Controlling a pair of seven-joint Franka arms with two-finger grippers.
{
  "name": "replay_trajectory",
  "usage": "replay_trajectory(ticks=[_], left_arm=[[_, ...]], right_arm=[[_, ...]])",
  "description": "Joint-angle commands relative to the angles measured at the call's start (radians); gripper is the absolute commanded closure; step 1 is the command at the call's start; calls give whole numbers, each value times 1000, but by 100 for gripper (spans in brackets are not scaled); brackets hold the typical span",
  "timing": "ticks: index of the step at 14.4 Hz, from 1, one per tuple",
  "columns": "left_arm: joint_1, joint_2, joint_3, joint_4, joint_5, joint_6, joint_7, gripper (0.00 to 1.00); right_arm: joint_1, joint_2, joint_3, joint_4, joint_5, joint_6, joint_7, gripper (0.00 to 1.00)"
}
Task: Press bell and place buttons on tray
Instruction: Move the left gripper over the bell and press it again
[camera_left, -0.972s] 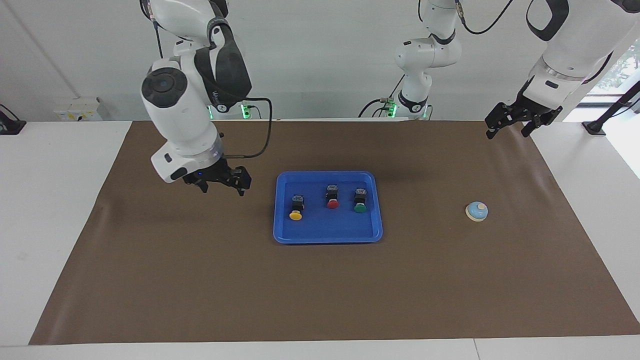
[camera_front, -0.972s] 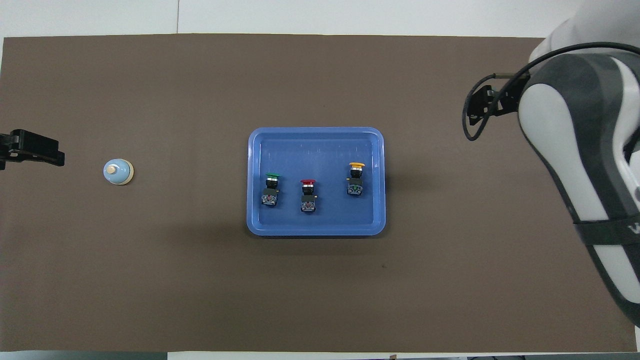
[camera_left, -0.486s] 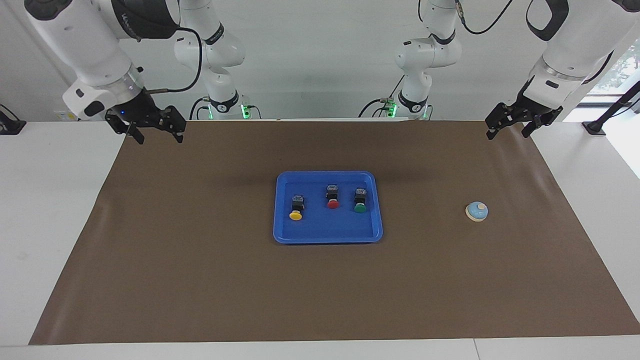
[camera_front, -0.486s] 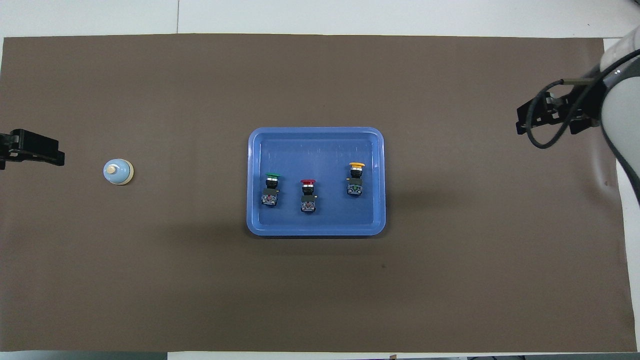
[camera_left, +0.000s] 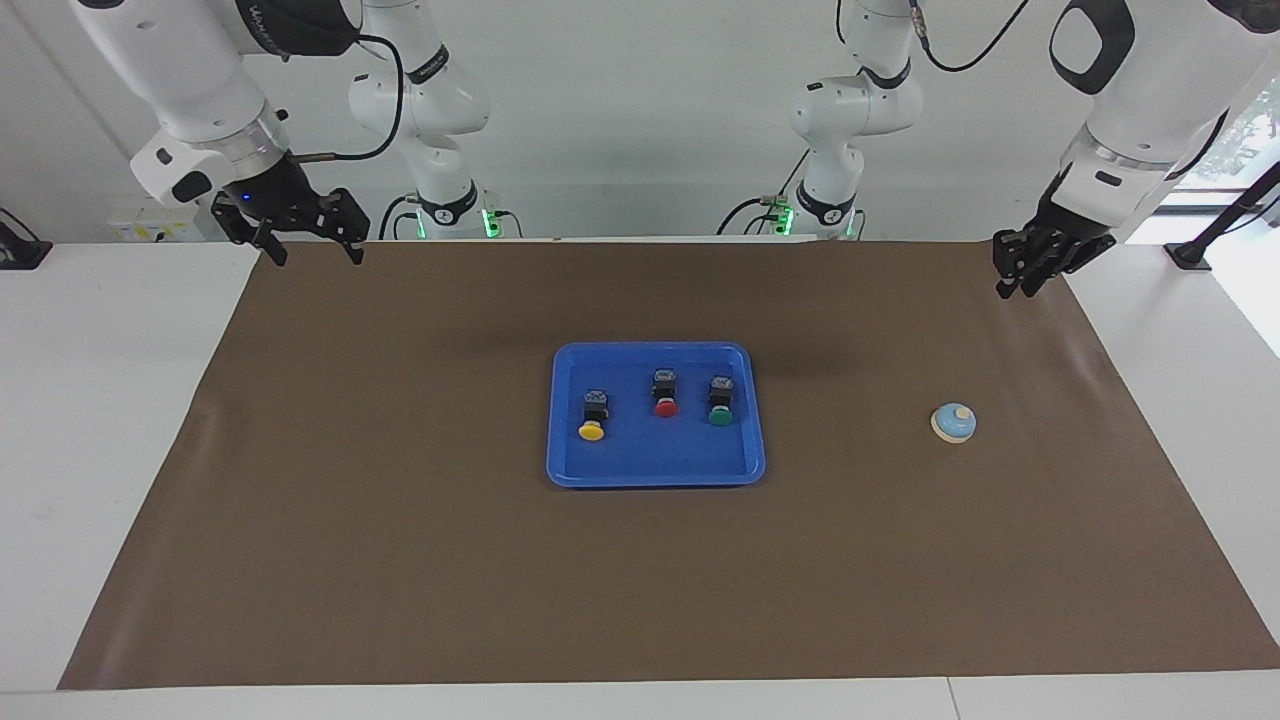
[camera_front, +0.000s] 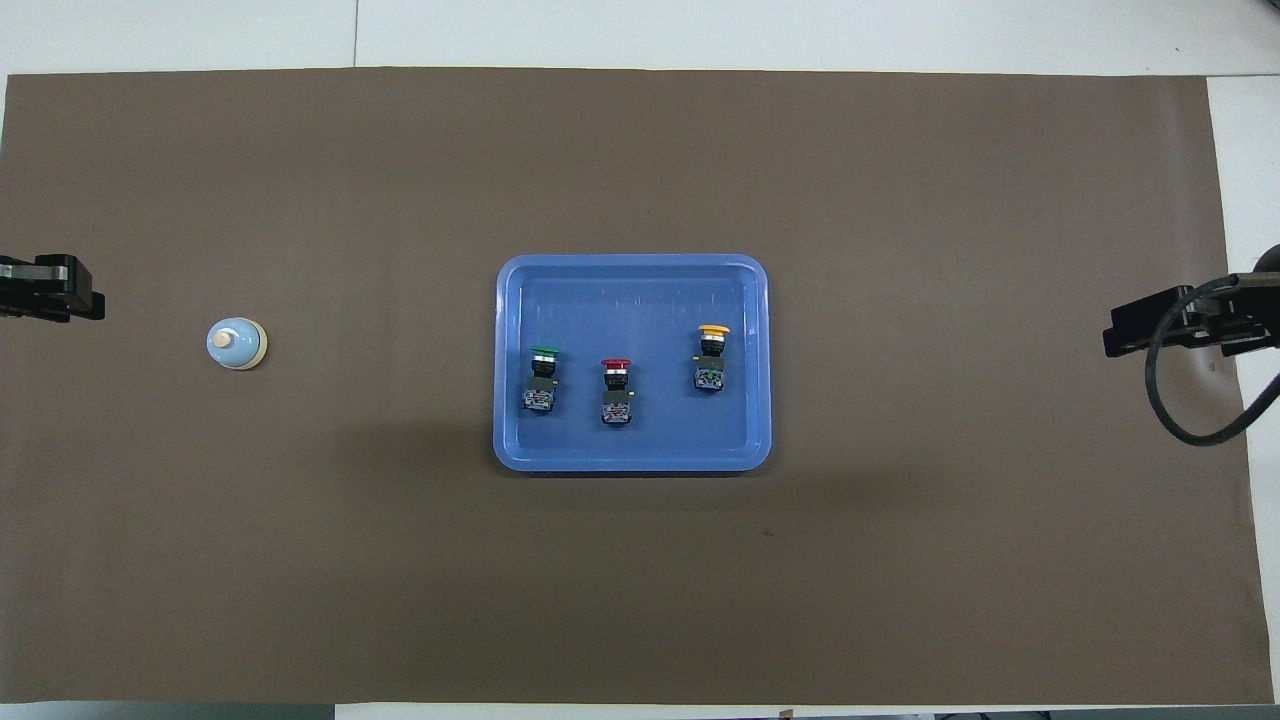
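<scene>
Below and ahead of the narrowed left gripper (camera_left: 1013, 279) sits the bell (camera_left: 954, 423), buttons (camera_left: 665, 398) already trayed, right gripper (camera_left: 310, 245) wide and waiting; next: descend, press knob.

No text reads clearly (only a broken-off marking on one arm (camera_left: 290, 25)).

left gripper (camera_front: 50, 290) edge-cropped overhead — button labels illegible

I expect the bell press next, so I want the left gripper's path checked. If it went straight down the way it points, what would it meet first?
Probably bare brown mat. The left gripper, fingers drawn together, hangs over the mat's side edge; the bell sits farther from the robots, off that line. Depth is uncertain.
</scene>
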Motion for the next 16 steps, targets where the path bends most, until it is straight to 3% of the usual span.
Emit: replay_trajectory(ticks=[1,4,8,10,16], left_arm=[[25,6,4,-69,4,97,1,100],[44,23,4,-182,4,240,1,100],[56,120,5,-305,4,447,-10,100],[79,122,4,-387,5,557,-7,100],[82,181,4,-437,4,642,-8,100]], right_arm=[[-27,7,32,23,-25,19,-24,0],[-19,7,31,23,-26,20,-23,0],[-19,0,31,13,-20,13,-21,0],[-15,-3,31,7,-22,-1,-24,0],[-18,-3,31,7,-22,-3,-23,0]])
